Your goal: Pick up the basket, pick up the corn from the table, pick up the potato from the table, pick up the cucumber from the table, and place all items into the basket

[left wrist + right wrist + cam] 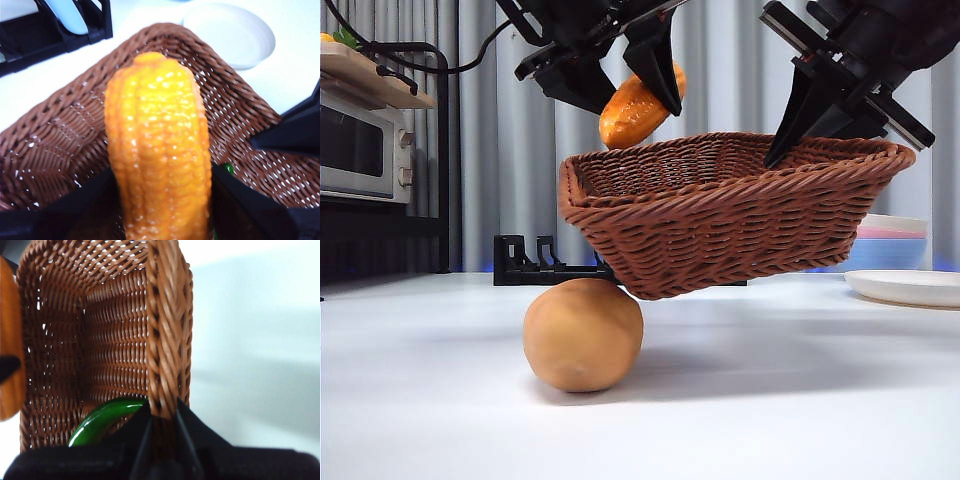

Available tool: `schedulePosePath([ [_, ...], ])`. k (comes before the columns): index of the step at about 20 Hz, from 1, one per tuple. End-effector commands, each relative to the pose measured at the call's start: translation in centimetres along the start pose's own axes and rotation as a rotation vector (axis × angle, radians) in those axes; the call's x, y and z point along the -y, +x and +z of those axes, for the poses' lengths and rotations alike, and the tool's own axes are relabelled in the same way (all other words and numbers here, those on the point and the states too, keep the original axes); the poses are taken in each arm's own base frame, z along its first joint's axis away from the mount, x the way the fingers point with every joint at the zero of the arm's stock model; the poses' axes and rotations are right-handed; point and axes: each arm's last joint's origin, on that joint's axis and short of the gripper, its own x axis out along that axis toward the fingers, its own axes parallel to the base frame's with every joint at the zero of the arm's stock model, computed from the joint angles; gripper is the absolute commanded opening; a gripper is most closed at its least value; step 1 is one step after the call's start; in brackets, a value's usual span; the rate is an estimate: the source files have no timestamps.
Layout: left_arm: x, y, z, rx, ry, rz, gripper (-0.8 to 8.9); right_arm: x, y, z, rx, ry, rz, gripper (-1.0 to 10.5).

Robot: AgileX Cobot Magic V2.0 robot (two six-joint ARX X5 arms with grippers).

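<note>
The reddish-brown wicker basket point(720, 215) hangs tilted above the white table point(770, 400). My right gripper point(790, 140) is shut on its right rim point(162, 340) and holds it up. My left gripper point(640, 95) is shut on the orange corn point(638, 108) and holds it over the basket's left end; the left wrist view shows the corn point(157, 150) above the basket's inside point(60, 145). The green cucumber point(102, 420) lies inside the basket; a bit of it shows in the left wrist view point(228, 168). The tan potato point(583, 335) sits on the table under the basket's left edge.
A black rack point(535, 265) stands behind the potato. White and pastel plates and bowls point(900, 265) sit at the right. A microwave point(365, 150) on a shelf stands at the far left. A white plate point(230, 35) lies beyond the basket.
</note>
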Motion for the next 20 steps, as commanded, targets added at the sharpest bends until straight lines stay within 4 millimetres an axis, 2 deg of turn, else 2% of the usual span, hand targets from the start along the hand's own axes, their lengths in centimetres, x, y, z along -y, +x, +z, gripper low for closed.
schedulePosePath([
  [1, 0.1, 0.1, 0.2, 0.014, 0.014, -0.005, 6.01, -0.4, -0.2, 0.4, 0.016, -0.004, 0.038, -0.1],
  [5, 0.1, 0.0, 0.0, -0.014, 0.009, -0.030, 5.98, -0.5, -0.2, 0.4, 0.000, -0.004, 0.094, -0.1],
  [7, 0.2, -0.8, 0.2, -0.069, 0.005, -0.023, 5.98, -0.5, -0.2, 0.4, 0.001, -0.005, 0.094, -0.1],
  [9, 0.3, -3.2, 0.9, -0.117, 0.014, -0.017, 5.98, -0.4, -0.3, 0.5, 0.014, -0.006, 0.091, -0.1],
  [11, 0.5, -7.3, 1.5, -0.132, 0.012, -0.017, 5.98, 0.3, -0.6, 1.1, 0.057, 0.001, 0.082, -0.1],
  [13, 1.0, -11.5, 1.3, -0.127, 0.023, -0.035, 5.97, 1.2, -1.2, 1.7, 0.107, 0.028, 0.070, -0.1],
  [15, 1.7, -14.8, 0.7, -0.126, 0.044, -0.063, 5.97, 2.4, -2.0, 2.3, 0.143, 0.067, 0.048, -0.1],
  [18, 2.5, -16.5, -0.3, -0.181, 0.074, -0.093, 5.96, 3.5, -2.7, 2.6, 0.157, 0.089, 0.061, -0.1],
  [20, 3.1, -16.8, -1.1, -0.243, 0.092, -0.111, 5.96, 4.1, -3.1, 2.8, 0.173, 0.103, 0.054, -0.1],
])
